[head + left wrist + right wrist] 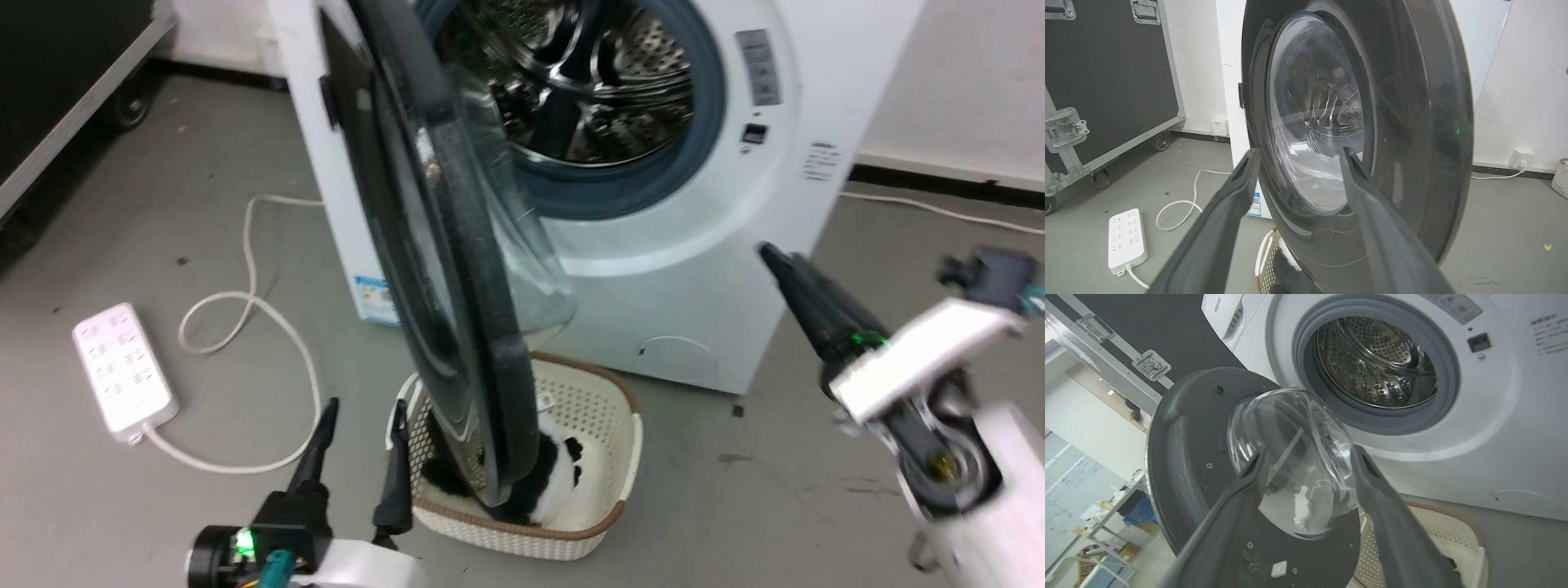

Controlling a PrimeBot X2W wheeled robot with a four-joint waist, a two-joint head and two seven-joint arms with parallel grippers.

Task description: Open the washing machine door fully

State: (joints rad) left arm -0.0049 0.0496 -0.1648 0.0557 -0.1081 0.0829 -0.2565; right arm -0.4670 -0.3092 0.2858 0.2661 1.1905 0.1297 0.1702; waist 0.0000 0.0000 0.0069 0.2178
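Observation:
The washing machine door [441, 269] stands swung out from the white washing machine [718, 286], nearly edge-on to me, with its clear glass bowl [522, 237] bulging right. The steel drum [596, 73] shows inside the grey rubber ring. My left gripper [363, 416] is open, low, just left of the door's glossy outer face [1404, 122]; I cannot tell if it touches. My right gripper [775, 257] hangs apart at the right, pointing up-left. In the right wrist view it is open [1309, 453], facing the door's inner side [1184, 457] and bowl [1298, 457].
A cream laundry basket [604, 490] with a black-and-white soft item [555, 482] sits on the floor under the door's lower edge. A white power strip [122, 376] and its cable [245, 302] lie left. A black wheeled case [1106, 61] stands far left.

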